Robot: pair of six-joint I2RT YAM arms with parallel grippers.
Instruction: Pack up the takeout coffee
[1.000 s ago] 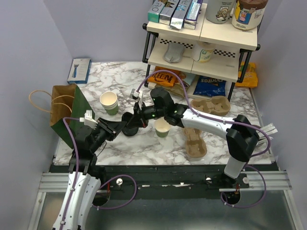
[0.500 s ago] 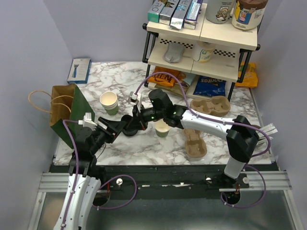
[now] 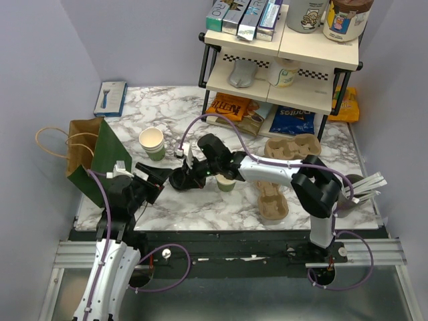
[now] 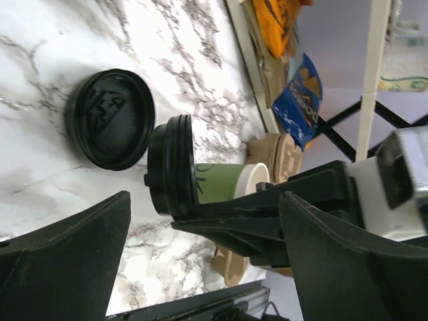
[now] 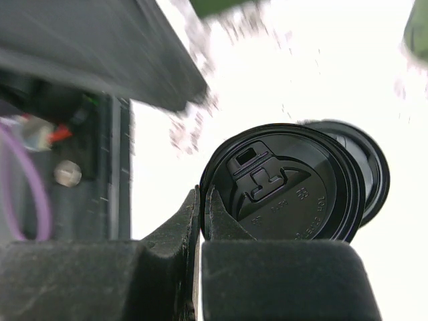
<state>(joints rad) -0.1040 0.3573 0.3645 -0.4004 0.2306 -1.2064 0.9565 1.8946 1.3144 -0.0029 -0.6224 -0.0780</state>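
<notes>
step: lidding the coffee | right gripper pinches black lid by rim, held on edge | left gripper wide, empty | next: lower lid to table by other lid, let go

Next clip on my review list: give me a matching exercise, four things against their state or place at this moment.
Things
1. upended black round plastic lid
2. second black round plastic lid
3. left pincer
4. lidless dark-green paper cup

States
A. open, holding nothing
B. lying flat on the marble table
C. standing upright on the table
D. pinched at its rim by the right pincer

Pairs: 1-D, 2-B, 3-A, 4-C
</notes>
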